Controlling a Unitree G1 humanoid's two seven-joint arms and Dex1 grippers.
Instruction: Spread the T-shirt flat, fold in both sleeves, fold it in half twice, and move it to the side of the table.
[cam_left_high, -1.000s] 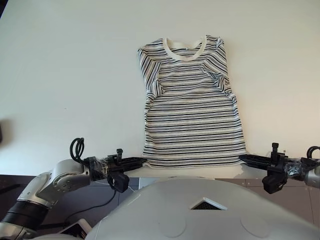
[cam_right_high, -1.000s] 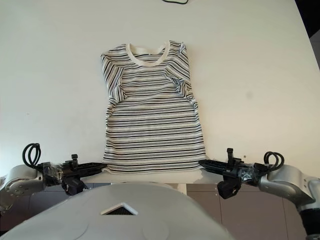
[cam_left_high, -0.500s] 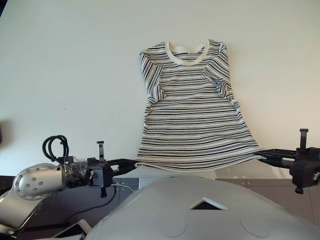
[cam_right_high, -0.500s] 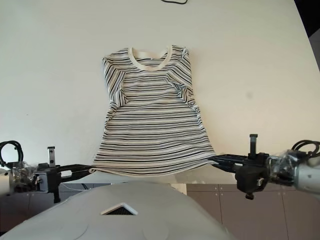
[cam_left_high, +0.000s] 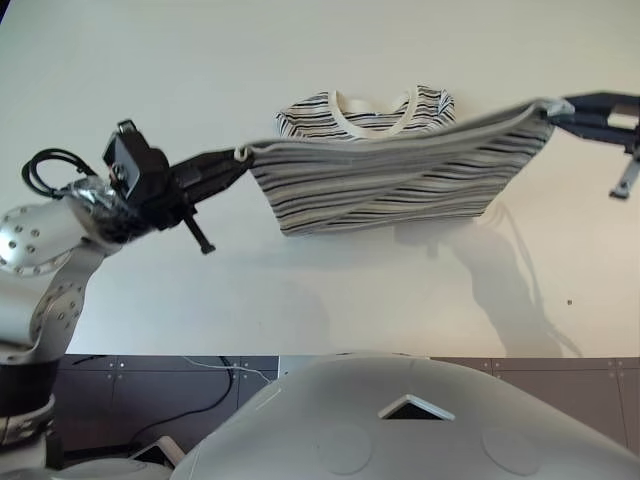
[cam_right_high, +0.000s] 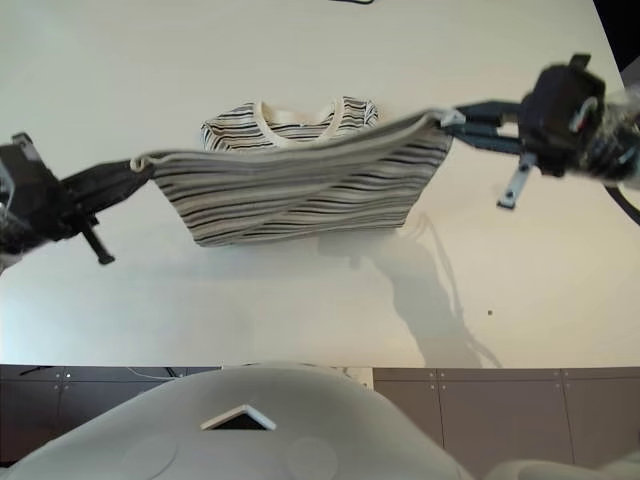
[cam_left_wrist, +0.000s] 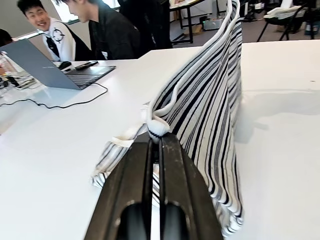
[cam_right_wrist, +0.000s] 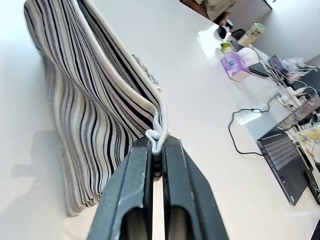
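Striped black-and-white fabric T-shirt (cam_left_high: 390, 178) hangs stretched between left gripper (cam_left_high: 240, 156) and right gripper (cam_left_high: 552, 106); each pinches a hem corner tight.

The T-shirt (cam_left_high: 390, 170) hangs like a wall across the middle. The table (cam_left_high: 300, 300) has open room near, left and right.

T-shirt (cam_left_high: 390, 170) hangs over the tabletop (cam_left_high: 200, 60), collar end resting on it; left jaws clamp the shirt's left hem corner, right jaws its right
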